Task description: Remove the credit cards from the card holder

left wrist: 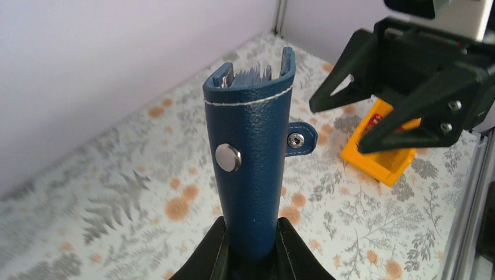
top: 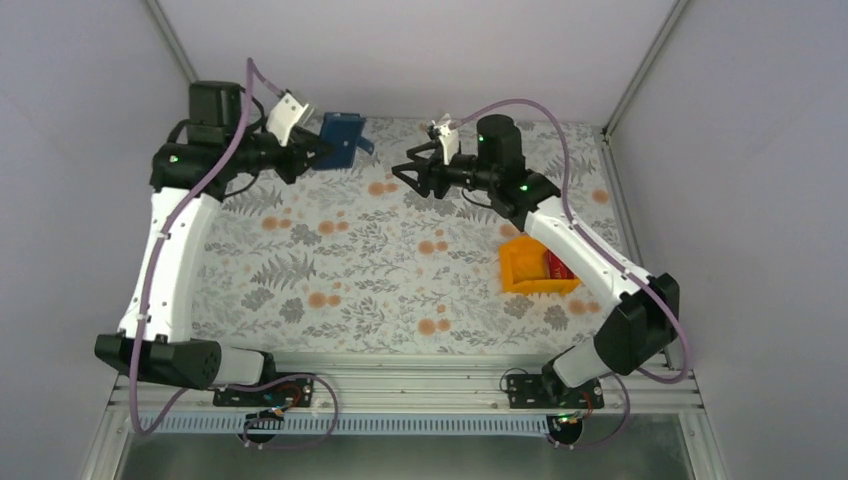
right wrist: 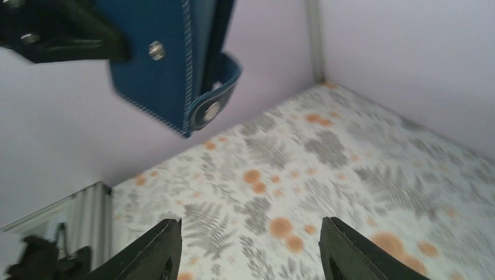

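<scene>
The left gripper [top: 305,150] clamps the blue card holder [top: 342,140] in the air over the table's [top: 330,260] far left, with credit cards [left wrist: 252,74] peeking from its open end, while the right gripper [top: 412,172] hovers nearby, its jaws apart and empty.

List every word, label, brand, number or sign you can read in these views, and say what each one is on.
No text can be read in any view.
card holder: plain blue leather with metal snaps, no brand or print.
credit cards: only their top edges show, so no print is visible.
orange bin: no label visible.
red item in the bin: too small to read.
tablecloth: floral pattern only.
</scene>
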Motion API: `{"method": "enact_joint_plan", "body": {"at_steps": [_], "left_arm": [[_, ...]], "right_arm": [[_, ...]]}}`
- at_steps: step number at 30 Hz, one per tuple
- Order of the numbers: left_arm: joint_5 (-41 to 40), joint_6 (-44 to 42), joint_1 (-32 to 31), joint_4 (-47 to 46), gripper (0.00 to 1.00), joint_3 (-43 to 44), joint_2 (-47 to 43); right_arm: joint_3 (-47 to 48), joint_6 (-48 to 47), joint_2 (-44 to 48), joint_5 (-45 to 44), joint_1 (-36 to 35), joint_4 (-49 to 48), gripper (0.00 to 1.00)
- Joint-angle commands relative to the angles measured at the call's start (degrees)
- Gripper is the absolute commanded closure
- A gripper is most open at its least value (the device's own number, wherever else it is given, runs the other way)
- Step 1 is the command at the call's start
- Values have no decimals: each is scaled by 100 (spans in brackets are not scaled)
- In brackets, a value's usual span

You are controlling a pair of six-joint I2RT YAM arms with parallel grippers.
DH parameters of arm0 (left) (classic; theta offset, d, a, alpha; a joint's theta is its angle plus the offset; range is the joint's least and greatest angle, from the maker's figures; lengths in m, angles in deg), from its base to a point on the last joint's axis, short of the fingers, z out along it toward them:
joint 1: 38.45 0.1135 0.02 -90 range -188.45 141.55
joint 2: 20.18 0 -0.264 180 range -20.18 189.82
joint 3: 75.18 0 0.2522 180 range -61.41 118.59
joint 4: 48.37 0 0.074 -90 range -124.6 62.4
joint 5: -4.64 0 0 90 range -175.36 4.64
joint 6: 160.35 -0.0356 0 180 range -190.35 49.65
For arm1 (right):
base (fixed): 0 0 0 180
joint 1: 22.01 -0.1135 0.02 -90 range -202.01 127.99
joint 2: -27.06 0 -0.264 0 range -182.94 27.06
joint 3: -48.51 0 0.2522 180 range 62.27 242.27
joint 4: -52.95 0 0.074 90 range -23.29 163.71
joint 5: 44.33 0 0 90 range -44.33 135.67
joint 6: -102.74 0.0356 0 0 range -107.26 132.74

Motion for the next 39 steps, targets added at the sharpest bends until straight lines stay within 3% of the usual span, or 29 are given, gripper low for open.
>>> {"method": "enact_joint_plan", "body": {"at_steps": [1,5,10,16,22,29,31,35,37,39], "left_arm": [[391,-354,-58,614,98,1009,-274],[1314,-723,-75,970,98,1290,-501],[1739,-1108,-75,1052,98,1022,-956],[2445,-1783,-75,1638,98,1129,-1052],[2650,-2149,-75,1878,98,1016,-1134],[2463,-1945,-75,1682,98,869,-1184],[2203,-1659,-75,1438,98,787,-1177],[1693,-1197,-75,1008,98,598,-1181],[1678,-1163,-75,958,98,530,-1185],[1707,-1174,-75,969,98,518,-1206]], "right_arm": [[520,-403,229,1635,-21,-189,36],[1172,-239,129,2402,-33,-314,33],[1783,-628,139,1461,-559,314,34],[1660,-790,437,2274,-685,307,32],[1878,-906,472,2303,-760,596,34],[2126,-737,495,2445,-811,595,33],[2171,-561,540,1871,-1032,517,33],[1495,255,905,-1944,-1854,-21,23],[1093,417,1055,-2502,-1890,-168,16],[888,421,1121,-2362,-1933,-329,15]]}}
